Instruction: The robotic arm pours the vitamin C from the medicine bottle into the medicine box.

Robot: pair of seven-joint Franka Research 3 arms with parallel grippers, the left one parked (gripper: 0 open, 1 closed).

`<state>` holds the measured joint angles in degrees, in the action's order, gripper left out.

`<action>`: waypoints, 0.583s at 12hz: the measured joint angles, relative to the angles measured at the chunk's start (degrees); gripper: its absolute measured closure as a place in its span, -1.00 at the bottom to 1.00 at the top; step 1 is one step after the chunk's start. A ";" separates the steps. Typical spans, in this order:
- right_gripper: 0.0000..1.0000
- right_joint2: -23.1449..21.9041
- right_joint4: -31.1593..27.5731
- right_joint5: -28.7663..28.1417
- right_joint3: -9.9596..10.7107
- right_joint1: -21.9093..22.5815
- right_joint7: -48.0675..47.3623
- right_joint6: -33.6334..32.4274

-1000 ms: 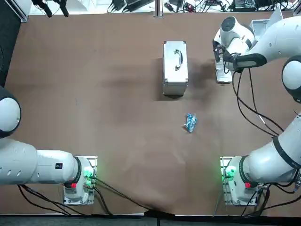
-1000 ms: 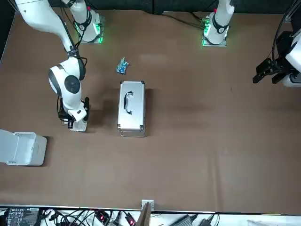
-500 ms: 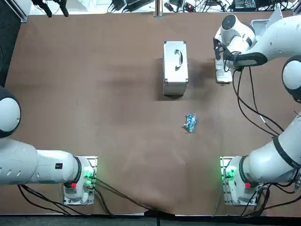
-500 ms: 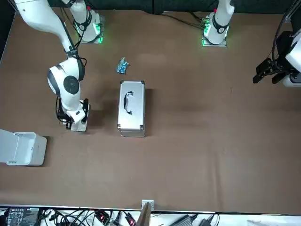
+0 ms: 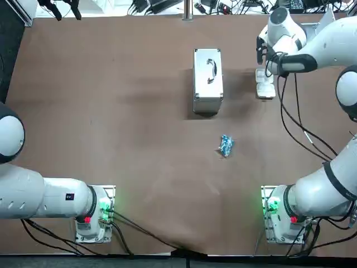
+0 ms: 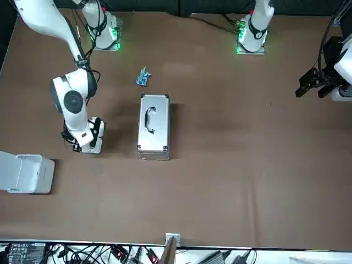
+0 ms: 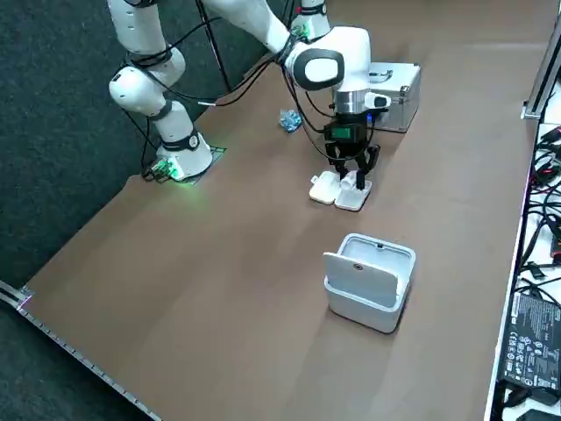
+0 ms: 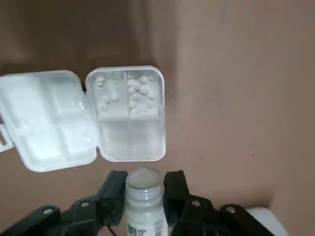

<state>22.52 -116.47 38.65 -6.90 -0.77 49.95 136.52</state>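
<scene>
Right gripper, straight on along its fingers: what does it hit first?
Likely the open medicine box, probably its near empty compartments; the right gripper holds the bottle over it. Depth unclear.

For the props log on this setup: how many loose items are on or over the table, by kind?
Open pill box: 1
Medicine bottle, gripped by the right gripper beside that box: 1
Aluminium case: 1
Blue packet: 1
White open-lid container: 1
Total: 5
</scene>
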 joint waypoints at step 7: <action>0.15 -3.06 0.34 -32.06 6.17 -1.81 23.86 -0.12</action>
<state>19.45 -116.13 6.58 -0.73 -2.57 73.81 136.39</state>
